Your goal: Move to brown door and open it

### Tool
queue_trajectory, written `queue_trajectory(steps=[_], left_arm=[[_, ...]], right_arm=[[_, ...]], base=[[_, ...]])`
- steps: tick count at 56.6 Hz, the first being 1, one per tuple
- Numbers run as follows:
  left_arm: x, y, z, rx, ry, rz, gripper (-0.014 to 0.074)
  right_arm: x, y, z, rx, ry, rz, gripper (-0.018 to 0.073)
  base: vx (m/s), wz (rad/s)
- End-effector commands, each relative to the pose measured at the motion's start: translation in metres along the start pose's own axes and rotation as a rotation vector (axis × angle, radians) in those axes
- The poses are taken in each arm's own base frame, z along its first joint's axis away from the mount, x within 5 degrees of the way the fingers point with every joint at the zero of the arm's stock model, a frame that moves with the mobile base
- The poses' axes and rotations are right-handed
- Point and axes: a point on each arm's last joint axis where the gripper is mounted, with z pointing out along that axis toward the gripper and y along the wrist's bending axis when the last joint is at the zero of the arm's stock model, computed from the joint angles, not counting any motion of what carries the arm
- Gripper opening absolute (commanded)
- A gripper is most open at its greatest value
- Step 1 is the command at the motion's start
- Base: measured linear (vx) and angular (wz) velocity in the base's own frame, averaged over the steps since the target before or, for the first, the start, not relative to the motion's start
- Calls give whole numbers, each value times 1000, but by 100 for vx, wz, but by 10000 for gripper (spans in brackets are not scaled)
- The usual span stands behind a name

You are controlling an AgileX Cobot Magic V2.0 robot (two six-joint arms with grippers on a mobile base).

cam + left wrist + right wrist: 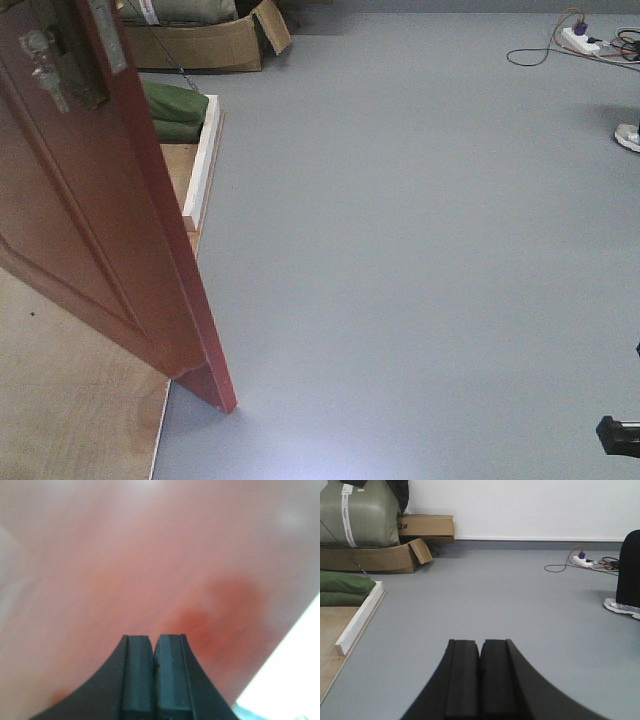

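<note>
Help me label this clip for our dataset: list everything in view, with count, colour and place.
brown door: one, glossy reddish-brown, left of front view, swung open.
lock plate: one, dull metal, high on the door.
white beam: one, white, on the plywood's edge beyond the door.
plywood: one sheet, tan, beneath the door.
green bags: two, dark green, stacked beside the beam.
cardboard boxes: two, brown, by the far wall.
sack: one, olive, in the open box.
power strip: one, white, far right floor, cables attached.
shoe: one, white, right edge.
floor: grey, everywhere else.
left gripper: one, black, shut, facing the door up close.
right gripper: one, black, shut, over the floor.
</note>
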Motion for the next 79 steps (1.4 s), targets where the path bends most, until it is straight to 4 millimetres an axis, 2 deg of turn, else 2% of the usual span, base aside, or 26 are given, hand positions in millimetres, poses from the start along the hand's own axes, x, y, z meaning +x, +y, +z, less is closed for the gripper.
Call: queue_trajectory(steps=[1, 13, 24, 37, 53, 79], left_arm=[[-9, -10, 12, 32, -33, -5, -3], [-1, -1, 49, 34, 7, -14, -3], [0, -2, 71, 77, 34, -13, -3], [10, 6, 99, 90, 68, -14, -3], [23, 17, 113, 68, 94, -21, -3], [31, 25, 120, 53, 114, -25, -3]], right_arm=[[-6, -1, -1, 12, -89, -10, 0], [-6, -1, -1, 12, -89, -10, 0], [-6, -1, -1, 12, -89, -10, 0], [-6, -1, -1, 12, -89, -10, 0], [-6, -1, -1, 12, -89, -10, 0], [-6, -1, -1, 12, -89, -10, 0]], base=[[0, 0], [0, 0], [0, 0], [0, 0], [0, 0], [0, 0]])
